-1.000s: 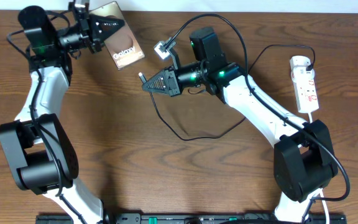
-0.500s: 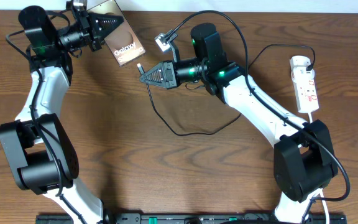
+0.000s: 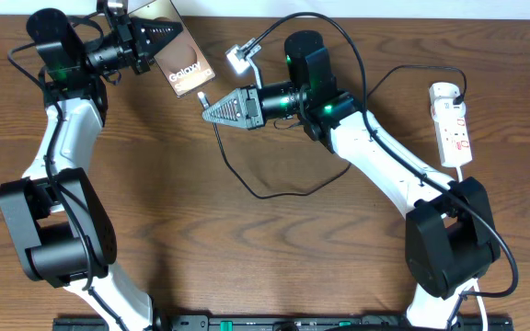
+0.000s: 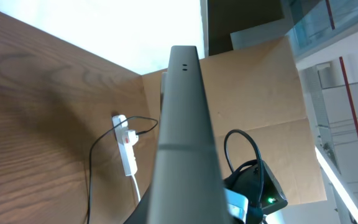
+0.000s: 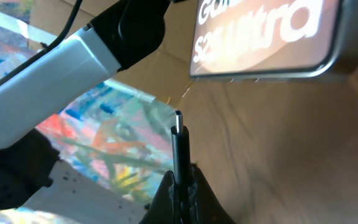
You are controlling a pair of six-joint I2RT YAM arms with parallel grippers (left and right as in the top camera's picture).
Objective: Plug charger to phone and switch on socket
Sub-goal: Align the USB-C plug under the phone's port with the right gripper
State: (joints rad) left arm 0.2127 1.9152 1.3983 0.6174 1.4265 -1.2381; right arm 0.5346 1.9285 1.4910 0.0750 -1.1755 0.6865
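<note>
The wooden worktop carries the white socket at its right edge, well apart from both tools. At far left, the left tool is clamped on the phone, which is held tilted. The right tool is closed on the charger at its connector. The tip stands just beside the phone's near end, with a gap visible between them.

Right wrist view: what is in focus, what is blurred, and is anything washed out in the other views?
Right wrist: the charger tip is crisp, the phone lettering soft, the background smeared. Left wrist: the phone's edge is near and soft, the top left corner washes out to white. Overhead: evenly lit, sharp, faint shadows.
</note>
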